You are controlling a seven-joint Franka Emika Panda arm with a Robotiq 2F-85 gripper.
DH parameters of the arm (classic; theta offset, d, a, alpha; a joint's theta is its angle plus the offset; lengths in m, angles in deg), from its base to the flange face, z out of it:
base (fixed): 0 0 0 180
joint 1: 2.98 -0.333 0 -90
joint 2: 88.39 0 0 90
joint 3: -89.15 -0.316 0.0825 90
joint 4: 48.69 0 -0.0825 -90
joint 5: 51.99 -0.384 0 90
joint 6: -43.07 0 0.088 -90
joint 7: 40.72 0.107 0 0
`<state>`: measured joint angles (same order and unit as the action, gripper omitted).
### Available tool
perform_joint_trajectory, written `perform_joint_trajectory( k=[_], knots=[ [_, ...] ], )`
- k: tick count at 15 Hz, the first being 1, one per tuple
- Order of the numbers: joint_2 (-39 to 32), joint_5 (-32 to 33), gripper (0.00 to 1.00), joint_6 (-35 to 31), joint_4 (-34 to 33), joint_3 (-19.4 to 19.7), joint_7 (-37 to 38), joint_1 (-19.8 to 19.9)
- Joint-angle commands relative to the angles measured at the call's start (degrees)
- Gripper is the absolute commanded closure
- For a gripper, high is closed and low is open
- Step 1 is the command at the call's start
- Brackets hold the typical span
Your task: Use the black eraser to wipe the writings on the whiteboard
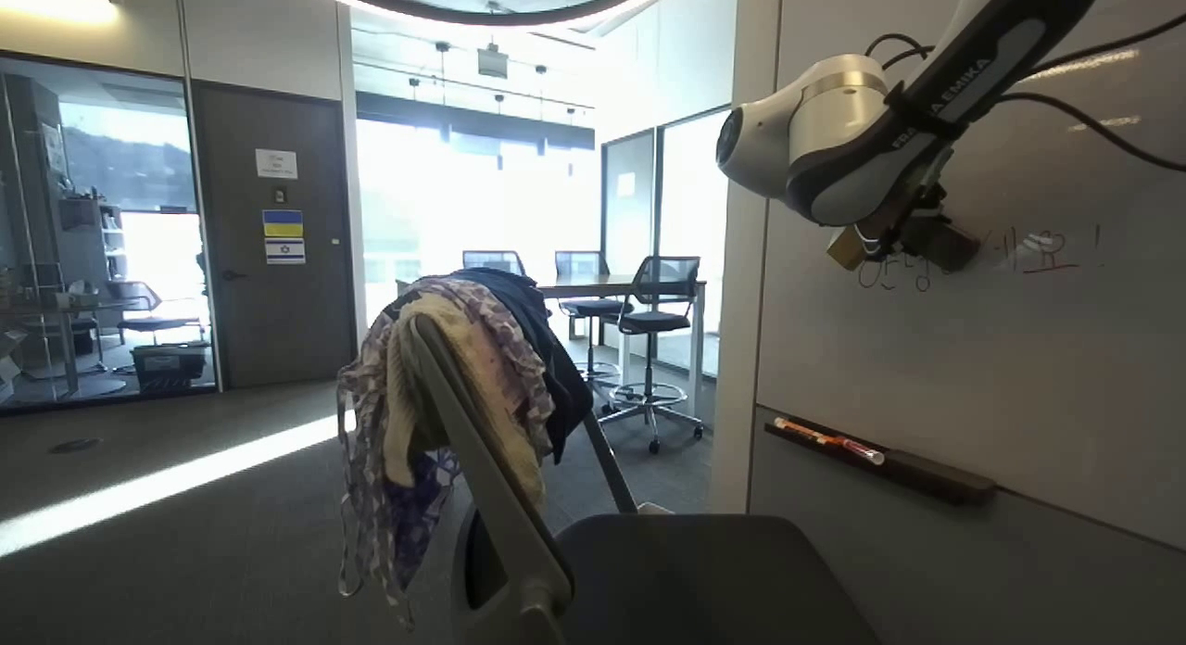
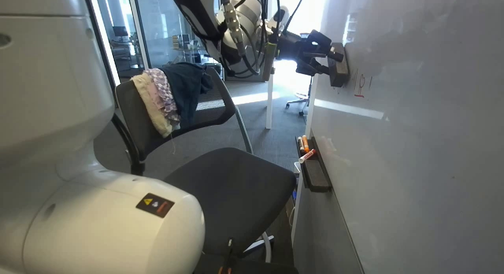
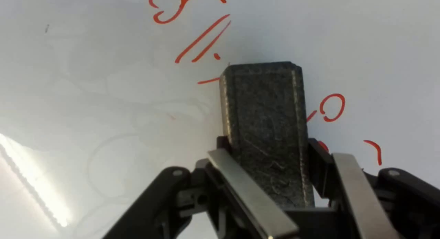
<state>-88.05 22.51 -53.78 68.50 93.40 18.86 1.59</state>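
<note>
Much Wiping Still Waiting

The end effector (image 3: 270,149) is gripping the eraser (image 3: 266,118) by its sides and holding it at the board (image 2: 413,156), over part of the writing (image 3: 202,38); the views are not settling whether its face is touching. In the wrist view, red writing is showing crisp above, left and right of the eraser, two strokes (image 3: 208,81) running in under its edges. Faint traces (image 3: 88,170) are lying farther left, and a pinkish smear (image 3: 209,124) is sitting just beside the eraser: perhaps a little wiping is done, but how much is not showing. In both exterior views, writing is showing beside the eraser too, so most of the job is seemingly remaining.
</note>
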Motion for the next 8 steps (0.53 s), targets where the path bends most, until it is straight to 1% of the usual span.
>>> perform_joint_trajectory(
  k=[1,2,4,8],
  knots=[
    [-4.6,-4.3,0.69,3.8,-6.9,-0.8,-5.8,-0.9],
    [-9.2,-4.6,0.69,2.2,-10.4,-0.2,-6.5,-0.1],
    [-11.9,-4.0,0.69,1.6,-11.7,0.1,-5.2,0.1],
    [-18.0,2.6,0.69,0.1,-13.3,1.1,5.1,0.0]
  ],
)
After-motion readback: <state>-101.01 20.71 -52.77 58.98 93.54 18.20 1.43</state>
